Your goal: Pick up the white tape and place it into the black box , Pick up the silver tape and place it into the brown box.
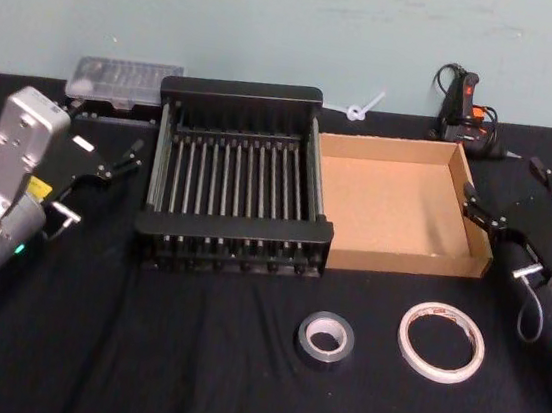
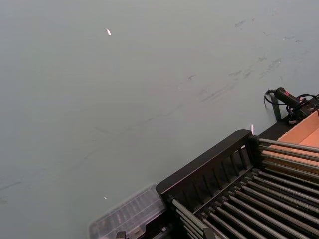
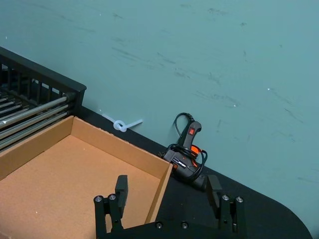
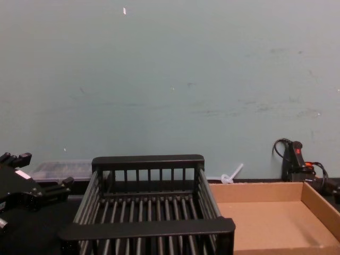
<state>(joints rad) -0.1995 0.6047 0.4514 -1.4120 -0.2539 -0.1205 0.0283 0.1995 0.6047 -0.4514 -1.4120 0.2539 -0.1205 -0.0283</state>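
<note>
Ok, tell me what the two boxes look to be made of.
The black box looks like moulded plastic with a slight sheen: thick rim, barred sides and bottom. The brown box looks like plain matte cardboard: thin folded walls with raw tan edges.

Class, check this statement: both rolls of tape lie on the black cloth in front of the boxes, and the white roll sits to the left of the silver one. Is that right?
Not quite. In the head view the white tape lies to the right of the silver tape, not the left. The rest holds: both rolls rest on the black cloth in front of the black box and the brown box.
</note>
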